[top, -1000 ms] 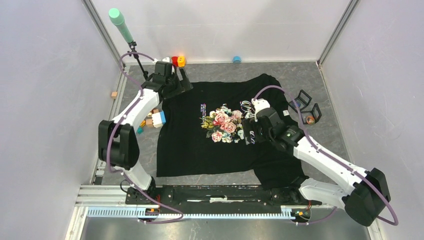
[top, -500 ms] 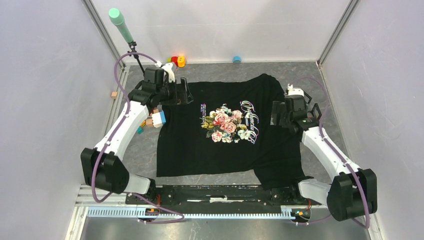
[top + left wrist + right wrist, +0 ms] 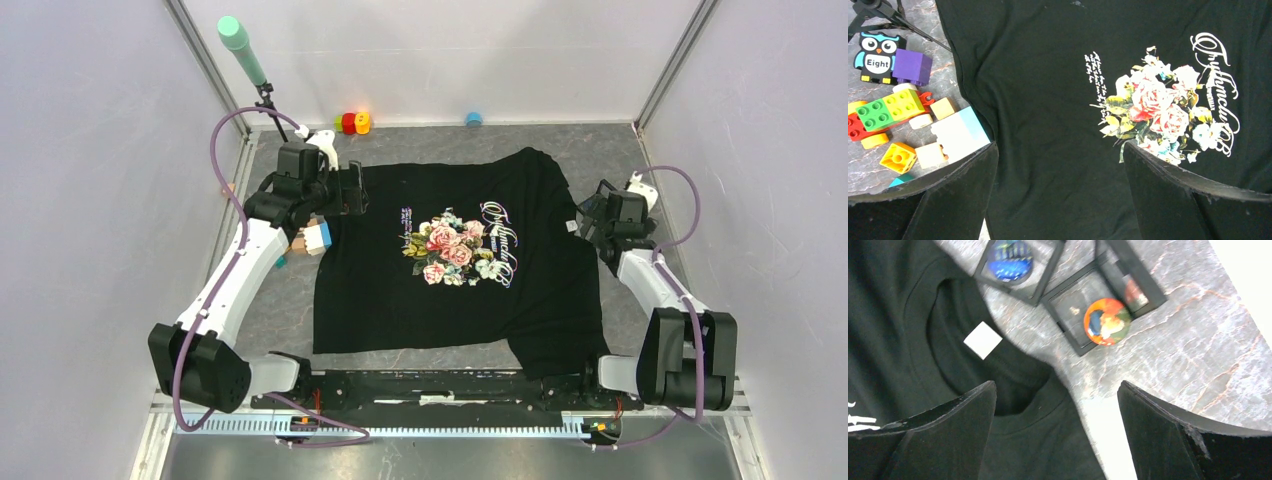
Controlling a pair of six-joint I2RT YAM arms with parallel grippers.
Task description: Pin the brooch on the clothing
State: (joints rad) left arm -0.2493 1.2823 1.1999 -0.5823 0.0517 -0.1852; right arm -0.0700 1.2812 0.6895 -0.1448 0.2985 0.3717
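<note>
Far to my left, a jumble of toy blocks (image 3: 908, 125) lies on the grey marbled table (image 3: 640, 160), with an owl tile (image 3: 877, 57) marked "Eight" next to a purple block (image 3: 912, 66). The blocks sit just off the shirt's left edge. My left gripper (image 3: 1059, 150) hangs above that edge with its jaws spread wide and nothing between them. Through the gap I see only black cloth. The black T-shirt (image 3: 450, 300) is spread flat across the middle of the table, its neck turned to my right side. Its rose print (image 3: 1163, 112) and white script lettering (image 3: 1215, 60) face up. Farther right, the collar opening shows a small white label (image 3: 982, 340) inside it. My right gripper (image 3: 1057, 390) hovers over the collar's edge where cloth meets table. Its jaws are also wide apart and hold nothing. Just past the collar, on bare table, stand two open black frame boxes. One holds a blue brooch (image 3: 1009, 260) and the other an orange brooch (image 3: 1107, 321). Both brooches lie off the shirt and clear of my fingers.
</note>
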